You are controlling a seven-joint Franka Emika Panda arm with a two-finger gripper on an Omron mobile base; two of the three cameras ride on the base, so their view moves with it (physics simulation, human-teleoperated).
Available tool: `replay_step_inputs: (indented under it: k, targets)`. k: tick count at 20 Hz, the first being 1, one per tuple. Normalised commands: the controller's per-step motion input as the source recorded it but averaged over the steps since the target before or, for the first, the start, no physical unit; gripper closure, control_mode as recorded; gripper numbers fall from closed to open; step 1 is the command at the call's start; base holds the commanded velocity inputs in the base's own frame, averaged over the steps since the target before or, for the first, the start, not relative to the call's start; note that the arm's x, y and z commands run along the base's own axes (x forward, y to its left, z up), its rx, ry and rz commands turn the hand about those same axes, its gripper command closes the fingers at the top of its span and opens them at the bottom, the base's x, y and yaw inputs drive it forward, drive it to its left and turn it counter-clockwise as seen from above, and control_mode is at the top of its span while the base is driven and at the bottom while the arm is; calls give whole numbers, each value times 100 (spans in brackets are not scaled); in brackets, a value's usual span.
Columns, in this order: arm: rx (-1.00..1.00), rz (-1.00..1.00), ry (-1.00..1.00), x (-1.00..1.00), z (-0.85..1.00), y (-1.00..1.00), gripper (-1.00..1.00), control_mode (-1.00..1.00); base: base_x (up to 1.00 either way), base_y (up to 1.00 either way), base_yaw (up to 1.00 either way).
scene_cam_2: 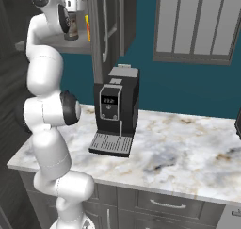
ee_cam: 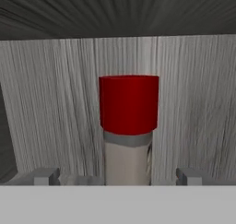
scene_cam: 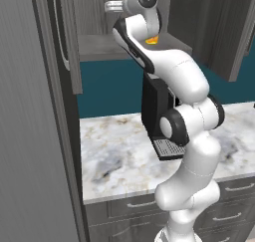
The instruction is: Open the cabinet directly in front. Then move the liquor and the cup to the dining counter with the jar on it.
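The cabinet (scene_cam: 69, 42) stands open, its doors swung out to both sides. On its shelf (scene_cam_2: 75, 46) stands the liquor (ee_cam: 129, 105), a grey bottle with a beige label and a red cap, seen close up in the hand view. My gripper (ee_cam: 117, 176) is open inside the cabinet at the level of the bottle's neck, with one fingertip (ee_cam: 44, 176) on each side of the neck and a gap to it. In the right base view the liquor (scene_cam_2: 72, 28) shows behind my wrist, and a sliver of the yellow cup (scene_cam_2: 87, 28) shows just to its right. The dining counter and the jar are out of view.
A black coffee machine (scene_cam_2: 115, 110) stands on the marble worktop (scene_cam_2: 179, 143) below the cabinet, close to my arm. Grey drawers (scene_cam: 139, 206) run under the worktop. The open right door (scene_cam: 224, 32) juts out beside my arm. A tall grey cabinet side (scene_cam: 30, 136) stands at the left.
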Motion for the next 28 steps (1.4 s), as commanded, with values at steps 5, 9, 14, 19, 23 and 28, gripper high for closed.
replay_step_inputs:
  k: [5, 9, 14, 19, 23, 28]
  targets:
    - [0, 0, 0, 19, 0, 0, -100, -100, 0, 0, 0]
    - [0, 0, 0, 16, 0, 0, -100, -100, 0, 0, 0]
    - [0, 0, 0, 3, 0, 0, 100, -100, 0, 0, 0]
    - [0, 0, 0, 0, 0, 0, 100, -100, 0, 0, 0]
    - [0, 0, 0, 0, 0, 0, 100, -100, 0, 0, 0]
    - [0, 0, -4, -9, 0, 0, 100, -100, 0, 0, 0]
